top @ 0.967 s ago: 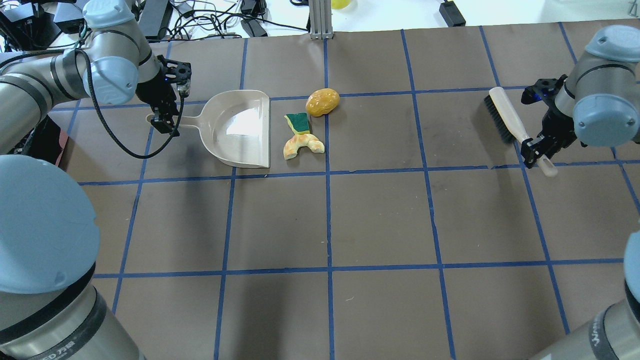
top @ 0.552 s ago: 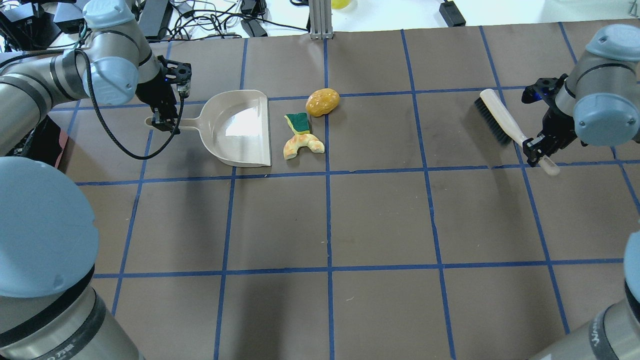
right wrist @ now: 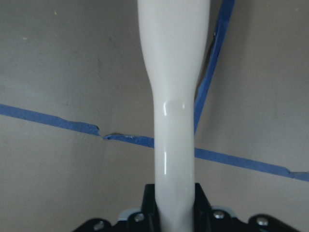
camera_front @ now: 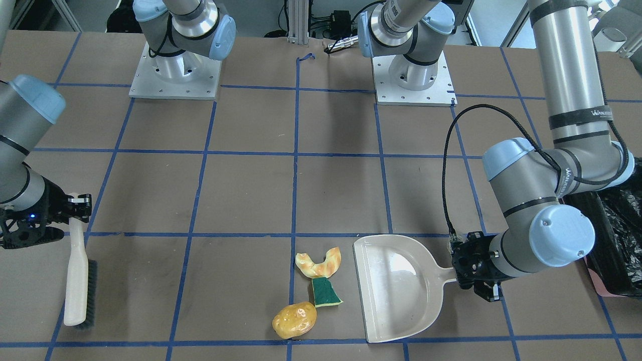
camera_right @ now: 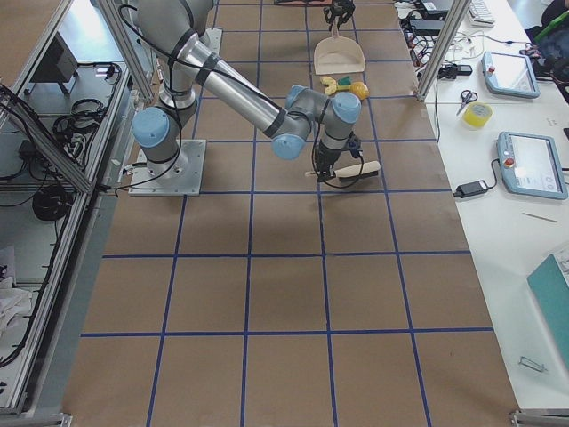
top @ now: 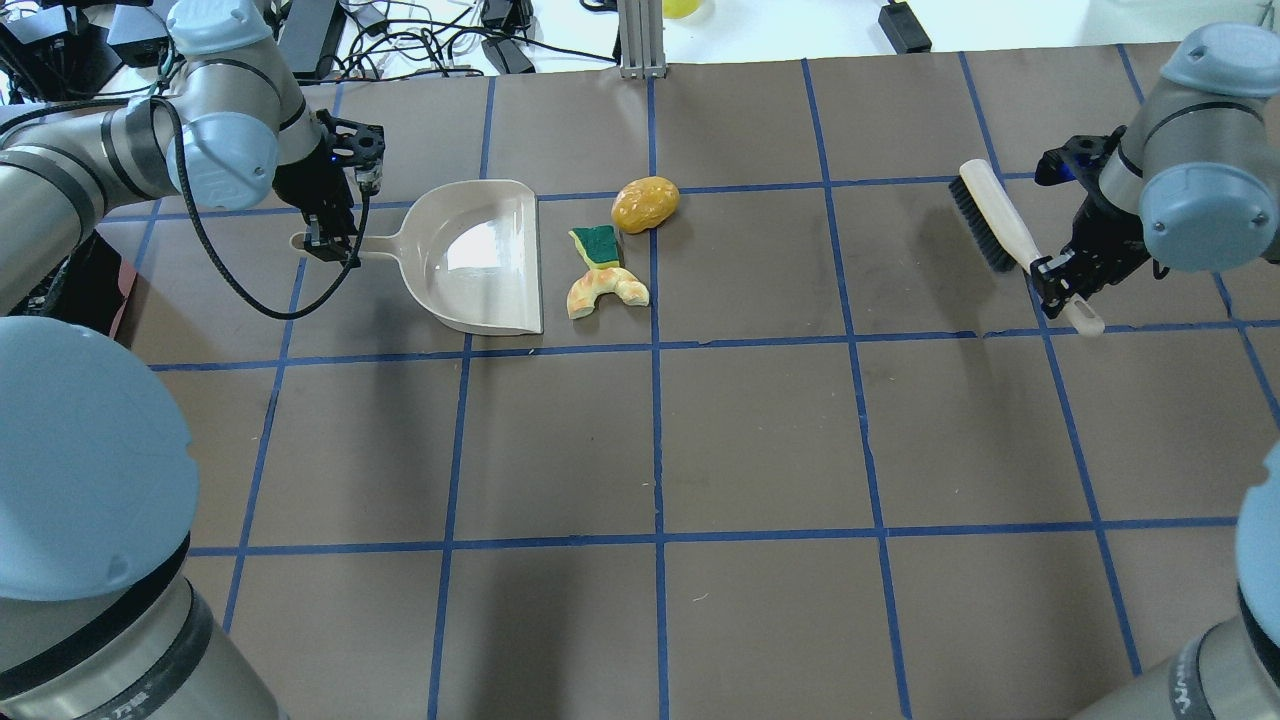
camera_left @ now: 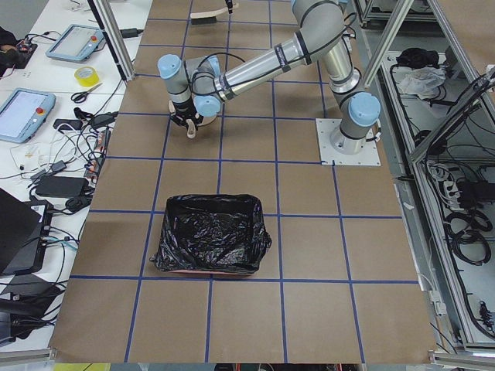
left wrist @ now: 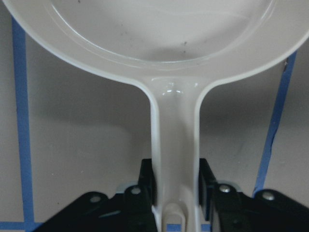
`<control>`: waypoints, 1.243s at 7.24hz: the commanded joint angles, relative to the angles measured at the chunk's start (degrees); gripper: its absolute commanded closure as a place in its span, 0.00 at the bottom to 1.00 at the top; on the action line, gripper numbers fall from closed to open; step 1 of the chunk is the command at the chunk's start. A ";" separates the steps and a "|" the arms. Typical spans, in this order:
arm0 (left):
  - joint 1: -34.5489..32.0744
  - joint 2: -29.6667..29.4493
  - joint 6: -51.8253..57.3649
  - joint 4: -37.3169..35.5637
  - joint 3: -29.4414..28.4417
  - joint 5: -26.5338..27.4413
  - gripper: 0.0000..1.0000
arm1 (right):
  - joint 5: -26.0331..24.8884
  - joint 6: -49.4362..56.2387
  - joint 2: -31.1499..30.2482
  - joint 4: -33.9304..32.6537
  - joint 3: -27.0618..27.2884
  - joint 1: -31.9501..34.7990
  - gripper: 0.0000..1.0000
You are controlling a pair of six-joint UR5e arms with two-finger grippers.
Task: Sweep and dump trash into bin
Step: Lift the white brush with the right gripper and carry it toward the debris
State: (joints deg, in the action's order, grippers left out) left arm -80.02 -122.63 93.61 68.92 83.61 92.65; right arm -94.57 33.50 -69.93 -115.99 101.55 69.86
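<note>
At the upper left of the overhead view, left gripper [top: 330,245] clamped tight on the handle of the cream dustpan [top: 480,255], a finger pressed to each side of the handle in the wrist view. Pan lying on the brown table [top: 760,440], straight open edge turned toward the frame's centre, away from the gripper.

Just past that edge, the trash [top: 606,250], all three pieces on the table and outside the pan. Nearest the lip, green sponge wedge [top: 597,244] and curved orange-cream peel [top: 606,288], touching each other. Slightly further toward upper centre, yellow-brown potato-like lump [top: 645,204], just beside the sponge.

At the upper right of the same view, right gripper [top: 1060,285] closed on the pale handle of the brush [top: 990,225], close to the handle's end. Dark bristles facing frame left. Trash well apart from this gripper, off toward the centre.

In the left side view, bin [camera_left: 209,236] at lower centre, black bag crinkled over pink sides, well apart from the left gripper up at the frame's upper left. In the front-facing view, same bin cut off by the right edge, partly behind the left arm.
</note>
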 commanded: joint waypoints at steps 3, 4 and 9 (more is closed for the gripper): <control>-2.07 -0.24 -0.62 0.42 -0.46 2.88 1.00 | 0.88 -21.56 0.14 4.69 -4.41 14.47 1.00; -2.15 -0.33 -0.62 0.42 -0.55 2.88 1.00 | 2.27 -29.11 0.40 7.42 -6.43 18.69 1.00; -2.07 -0.24 -0.62 0.42 -0.55 2.88 1.00 | 5.97 -43.06 6.72 10.17 -14.87 29.53 1.00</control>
State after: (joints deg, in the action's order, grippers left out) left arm -82.09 -122.88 92.99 69.28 83.06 95.54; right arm -89.67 -7.62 -64.77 -105.98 89.04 97.88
